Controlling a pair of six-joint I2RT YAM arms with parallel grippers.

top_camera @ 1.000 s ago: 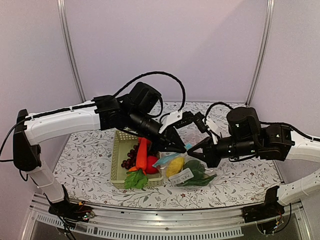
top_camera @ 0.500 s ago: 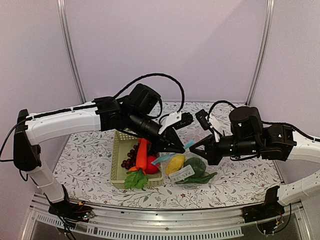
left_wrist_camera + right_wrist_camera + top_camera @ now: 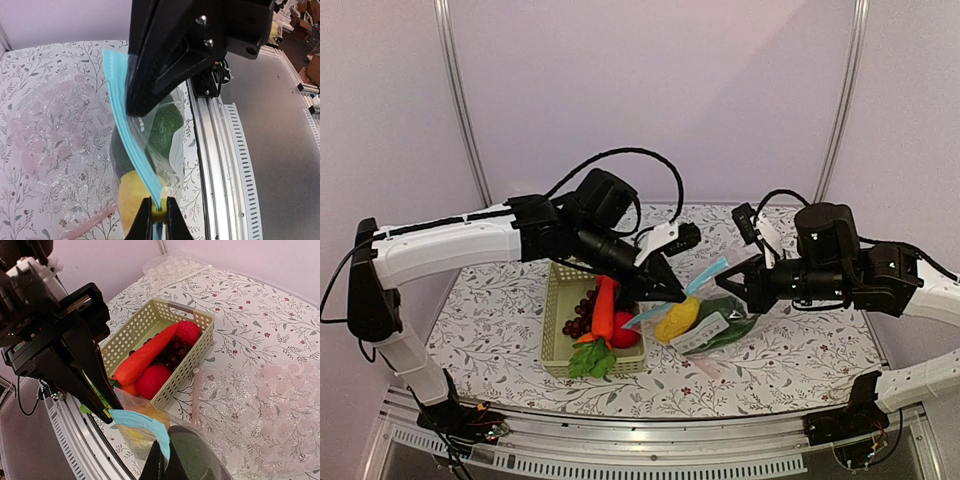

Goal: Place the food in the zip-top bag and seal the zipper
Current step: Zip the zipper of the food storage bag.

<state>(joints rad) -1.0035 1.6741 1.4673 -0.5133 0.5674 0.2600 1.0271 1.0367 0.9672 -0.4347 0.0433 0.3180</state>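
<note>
As left fingers (image 3: pixel 144 223) and right fingers (image 3: pixel 151 468) pinch zipper (image 3: pixel 127 136), corn (image 3: pixel 677 318) bagged

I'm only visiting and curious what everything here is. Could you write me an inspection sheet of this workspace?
Surface: floral tablecloth.
Job's things: zip-top bag holds corn and green vegetable; carrot, grapes and red fruit lie in basket; whether the bag is sealed is unclear.
Clutter: bubbly plastic sheet.
Hands: left hand and right hand each pinch the zipper.
Cables: black cable loops above left arm.
Surroundings: pale walls, metal posts.
</note>
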